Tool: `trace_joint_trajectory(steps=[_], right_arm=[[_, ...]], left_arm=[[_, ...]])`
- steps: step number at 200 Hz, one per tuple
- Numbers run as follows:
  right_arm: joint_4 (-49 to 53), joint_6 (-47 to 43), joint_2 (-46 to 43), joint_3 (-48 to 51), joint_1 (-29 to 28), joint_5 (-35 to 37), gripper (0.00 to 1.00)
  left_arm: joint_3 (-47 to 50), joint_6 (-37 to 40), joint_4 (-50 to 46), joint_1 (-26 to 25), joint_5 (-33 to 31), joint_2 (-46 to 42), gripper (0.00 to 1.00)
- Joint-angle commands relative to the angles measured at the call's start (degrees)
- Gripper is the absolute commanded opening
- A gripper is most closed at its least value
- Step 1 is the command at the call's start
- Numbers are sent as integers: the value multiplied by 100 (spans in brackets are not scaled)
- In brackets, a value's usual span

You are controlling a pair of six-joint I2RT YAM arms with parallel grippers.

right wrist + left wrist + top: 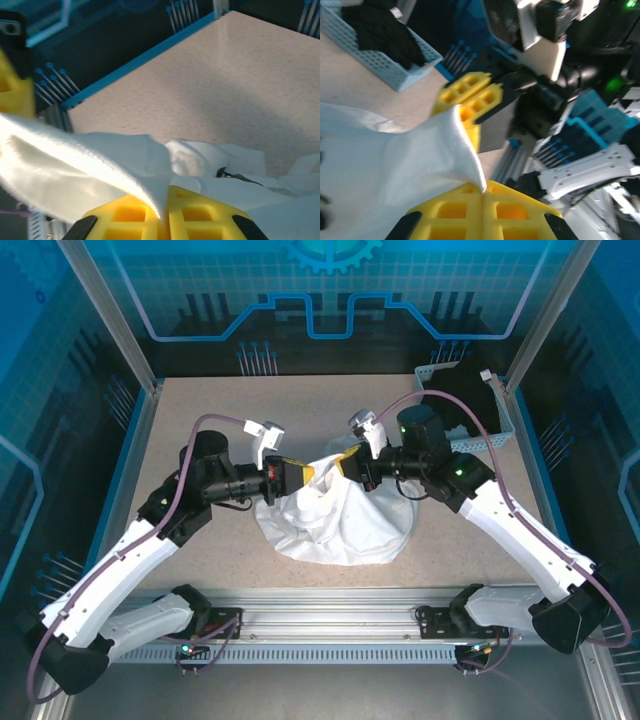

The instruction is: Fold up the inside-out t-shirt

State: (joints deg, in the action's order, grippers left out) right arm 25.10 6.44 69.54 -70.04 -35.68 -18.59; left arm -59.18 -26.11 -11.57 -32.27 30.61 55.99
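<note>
On the table (200,430) the inside-out t-shirt (340,520) sits heaped midway between the arms, so I'd ease the left gripper (300,477) and right gripper (340,466), each clamped on its raised edge close together, slowly apart to spread the thin cloth without slipping.

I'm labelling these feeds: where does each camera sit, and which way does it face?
Top external: overhead and behind, looking down at the table, both arms showing.
Left wrist: behind the left hand, facing the right hand and basket.
Right wrist: behind the right hand, facing across the table.
Shared: the t-shirt, pinched by both hands.
</note>
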Motion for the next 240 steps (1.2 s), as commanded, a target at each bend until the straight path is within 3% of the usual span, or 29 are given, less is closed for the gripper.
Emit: trace_joint_trajectory(steps=[1, 43, 96, 162, 175, 190, 205, 222, 240], right_arm=[[324, -119, -108, -61, -109, 1331, 18], [574, -389, -571, 215, -182, 1715, 29], [-254, -881, -1237, 1016, -395, -59, 38], [-1208, -580, -241, 983, -989, 652, 47], [-1230, -438, -31, 929, -987, 907, 40], [-1067, -433, -20, 864, -936, 1021, 15], [-1341, -343, -363, 1092, -735, 360, 1], [-2241, 75, -753, 1539, -342, -1201, 0], [-2967, 513, -883, 1752, -136, -2152, 0]], left_arm=[[-168, -879, 588, 142, 607, 82, 0], [176, -2160, 1601, 683, 779, 131, 0], [221, -1914, 1483, 761, 802, 180, 0], [249, -1866, 1435, 759, 858, 128, 0], [249, -1822, 1376, 762, 815, 76, 0], [231, -1683, 1069, 813, 503, -43, 0], [207, -1478, 590, 927, -19, -188, 0], [178, -1150, 124, 988, -573, -246, 0], [131, -899, -177, 995, -929, -149, 0]])
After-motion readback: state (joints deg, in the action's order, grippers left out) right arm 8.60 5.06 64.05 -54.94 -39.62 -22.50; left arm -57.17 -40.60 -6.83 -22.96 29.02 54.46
